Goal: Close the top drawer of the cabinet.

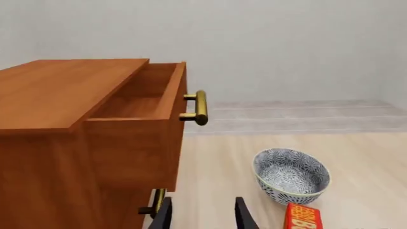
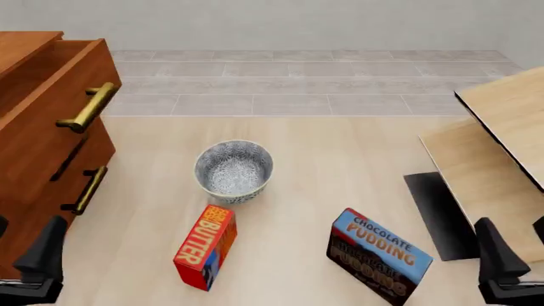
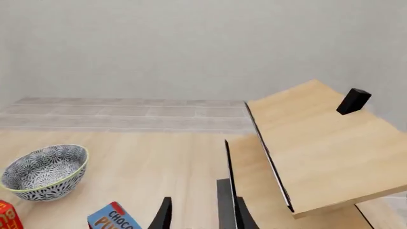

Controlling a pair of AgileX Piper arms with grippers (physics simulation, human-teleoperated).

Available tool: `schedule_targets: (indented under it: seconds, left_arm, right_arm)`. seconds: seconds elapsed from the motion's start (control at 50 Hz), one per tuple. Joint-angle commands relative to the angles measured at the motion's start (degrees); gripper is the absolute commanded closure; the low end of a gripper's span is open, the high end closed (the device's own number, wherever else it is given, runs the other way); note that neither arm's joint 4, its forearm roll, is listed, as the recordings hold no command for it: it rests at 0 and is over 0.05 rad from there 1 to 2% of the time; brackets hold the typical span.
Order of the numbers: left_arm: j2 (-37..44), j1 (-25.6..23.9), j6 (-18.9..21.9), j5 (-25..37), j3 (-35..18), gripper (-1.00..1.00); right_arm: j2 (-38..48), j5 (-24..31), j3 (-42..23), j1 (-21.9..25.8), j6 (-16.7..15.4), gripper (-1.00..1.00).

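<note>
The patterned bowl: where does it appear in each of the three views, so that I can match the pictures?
Left wrist view: the patterned bowl is at lower right, beside the red butter box.
Front view: the bowl is left of centre, just beyond the butter box.
Right wrist view: the bowl is at the lower left edge, with the butter box cut off at the corner.
Shared landmark: the butter box, next to the bowl in all three.

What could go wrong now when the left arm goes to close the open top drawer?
The left gripper sits high, well back from the lower handle, so it could catch the open drawer while coming down. The top drawer must be pushed squarely; pressing the brass handle off centre may let the fingers slip. The bowl stands nearby and could be knocked.
</note>
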Motion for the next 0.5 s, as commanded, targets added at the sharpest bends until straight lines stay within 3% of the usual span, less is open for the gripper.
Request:
schedule_targets:
  seconds: [0.02, 0.28, 0.46, 0.5]
  left_arm:
    - [-1.22, 1.04, -0.31, 0.81, 1.36, -1.00]
    - [-1.42, 0.30, 0.21, 1.16, 1.20, -1.00]
    - [-1.56, -0.81, 2.47, 1.31, 0.80, -1.00]
    - [-1.44, -1.62, 4.61, 1.01, 0.19, -1.00]
  right_arm:
    - [-1.15, 0.99, 0.22, -0.72, 0.97, -1.00]
    - [-1.40, 1.07, 0.44, -0.87, 0.72, -1.00]
    - [-1.49, 1.04, 0.51, -1.07, 1.13, -1.00]
    - [-1.50, 0.94, 0.66, -1.19, 1.22, -1.00]
